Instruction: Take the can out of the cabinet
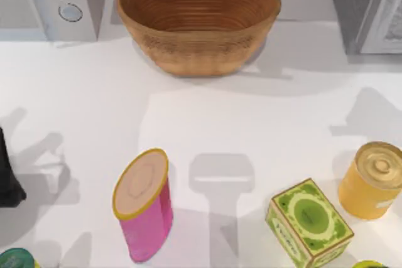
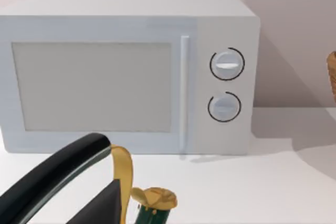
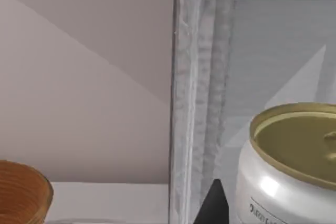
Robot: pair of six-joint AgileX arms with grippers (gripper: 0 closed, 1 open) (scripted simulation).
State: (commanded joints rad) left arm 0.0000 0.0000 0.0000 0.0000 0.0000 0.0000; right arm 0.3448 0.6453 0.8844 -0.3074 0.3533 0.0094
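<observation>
Cabinet [image 1: 352, 10] stands at the table's far right corner, cut off by the top view's edge, so I see just its dark speckled side and a strip of the paler door frame. In the right wrist view its framed door panel [image 3: 273, 51] rises close ahead. The silver can [image 3: 286, 177] with a gold lid stands upright before that panel. I cannot tell whether it sits inside the cabinet or just at its front.

A white table [image 1: 207, 123] spreads out from the cabinet, with a broad bare stretch across its middle. The white microwave [image 1: 53, 1] stands along the same back edge, at the corner opposite the cabinet, door shut and two round knobs facing forward. Between it and the cabinet sits a wide woven basket [image 1: 198, 20], near the cabinet but not touching it.

Well in front of the cabinet, toward the near edge, stand a leaning pink canister [image 1: 144, 202], a green box [image 1: 309, 223] and a yellow can [image 1: 372, 180], each apart from the others. Two more green things are cropped at the near edge and hard to make out.

The left arm [image 1: 9, 177] sits at the table's left edge, far from the cabinet. The left gripper [image 2: 97, 182] hangs before the microwave, above a green, gold-topped object [image 2: 153, 205], and I cannot tell if it is gripping. A dark sliver of the right gripper [image 3: 212, 207] shows beside the silver can. Its grip cannot be told either.
</observation>
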